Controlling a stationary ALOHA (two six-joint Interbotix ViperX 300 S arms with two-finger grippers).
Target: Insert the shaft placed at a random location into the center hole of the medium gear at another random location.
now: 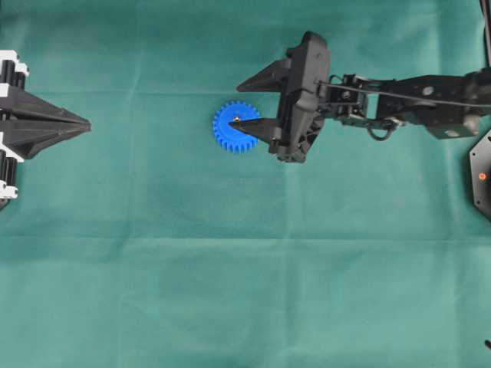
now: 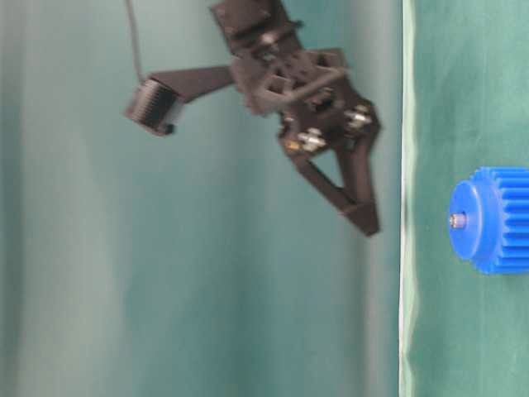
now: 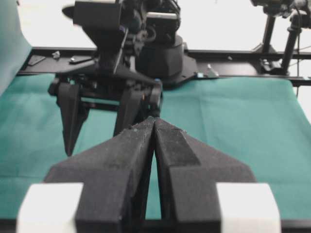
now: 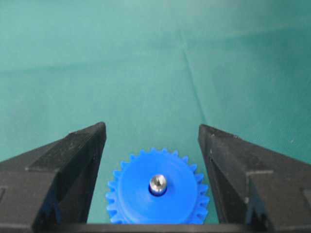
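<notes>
1. The right gripper [image 4: 151,145] is seen with its jaws spread wide and nothing clasped between them; in the right wrist view the two black fingers [image 4: 73,160] stand on either side of the medium gear [image 4: 156,194], clear of its teeth.
2. In the table-level view the right gripper [image 2: 364,219] is shown raised off the cloth, apart from the gear [image 2: 496,219].
3. In the overhead view the right gripper [image 1: 244,103] is placed just to the right of the gear [image 1: 232,130], with one fingertip lying over the gear's right edge.
4. The shaft [image 4: 157,182] is seated upright in the center hole [image 4: 157,190] of the gear's raised hub, its silver top standing a little above the hub face.
5. The gear is laid flat on the green cloth [image 1: 245,268], left of the right arm's wrist.
6. The left gripper [image 1: 86,123] is held well to the left of the gear, its jaws pressed together with nothing between them, as the left wrist view [image 3: 154,124] confirms.
</notes>
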